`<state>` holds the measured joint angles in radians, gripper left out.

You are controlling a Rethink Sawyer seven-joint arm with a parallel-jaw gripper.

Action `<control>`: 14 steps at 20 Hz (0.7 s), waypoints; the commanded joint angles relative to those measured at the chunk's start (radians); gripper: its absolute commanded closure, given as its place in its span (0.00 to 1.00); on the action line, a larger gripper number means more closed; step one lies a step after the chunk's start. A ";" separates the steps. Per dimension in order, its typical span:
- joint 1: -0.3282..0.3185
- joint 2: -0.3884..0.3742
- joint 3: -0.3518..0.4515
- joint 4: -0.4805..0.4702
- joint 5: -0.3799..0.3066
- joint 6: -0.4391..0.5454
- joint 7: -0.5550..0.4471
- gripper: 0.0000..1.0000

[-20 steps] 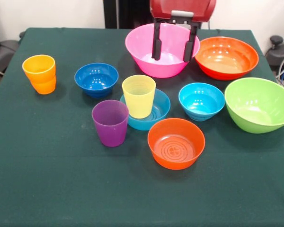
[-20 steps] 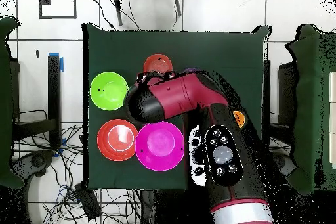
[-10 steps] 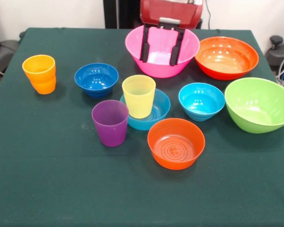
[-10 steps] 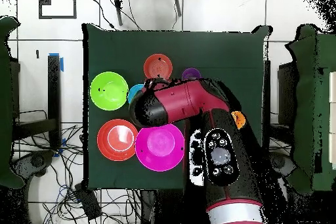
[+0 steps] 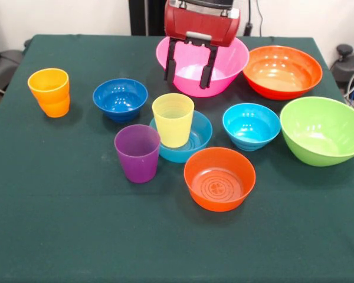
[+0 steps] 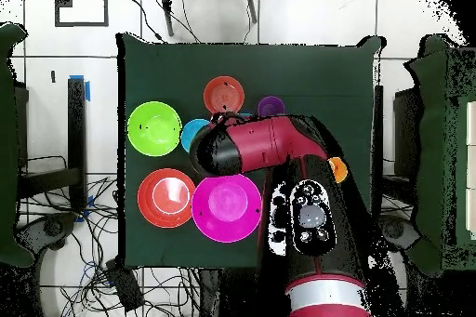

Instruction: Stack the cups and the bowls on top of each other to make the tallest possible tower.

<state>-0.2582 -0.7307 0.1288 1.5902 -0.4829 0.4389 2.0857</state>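
Observation:
My gripper (image 5: pixel 189 62) hangs open and empty in front of the large pink bowl (image 5: pixel 227 63), above the table near the tower. The tower is a yellow cup (image 5: pixel 173 119) standing upright in a mid-blue small bowl (image 5: pixel 196 144). A purple cup (image 5: pixel 137 152) stands beside it and an orange cup (image 5: pixel 49 92) sits at the far left. Small bowls lie around: dark blue (image 5: pixel 120 98), cyan (image 5: pixel 251 125), orange-red (image 5: pixel 219 178). The large orange-red bowl (image 5: pixel 282 71) and lime green bowl (image 5: pixel 322 130) are at the right. In the overhead view the arm (image 6: pixel 270 151) hides the tower.
All pieces rest on a dark green tablecloth (image 5: pixel 76 224). The overhead view shows the lime green bowl (image 6: pixel 154 127), large orange-red bowl (image 6: pixel 166 197), pink bowl (image 6: pixel 226 206), small orange-red bowl (image 6: pixel 224 95) and purple cup (image 6: pixel 271 105) around the arm.
In the front view my gripper has slid left across the pink bowl, from its right side to its left side, staying open. No cups or bowls moved.

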 commanded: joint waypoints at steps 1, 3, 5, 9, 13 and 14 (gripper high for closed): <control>0.049 0.094 -0.045 -0.020 0.024 -0.046 0.188 0.00; 0.058 0.103 -0.060 -0.014 0.026 -0.072 0.190 0.00; 0.076 0.106 -0.080 -0.013 0.032 -0.081 0.197 0.00; 0.077 0.117 -0.088 -0.018 0.056 -0.091 0.172 0.00; 0.074 0.110 -0.088 -0.018 0.078 -0.078 0.145 0.00; 0.075 0.107 -0.089 -0.014 0.083 -0.077 0.142 0.00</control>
<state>-0.1935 -0.6528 0.0297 1.5833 -0.4358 0.3842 2.0857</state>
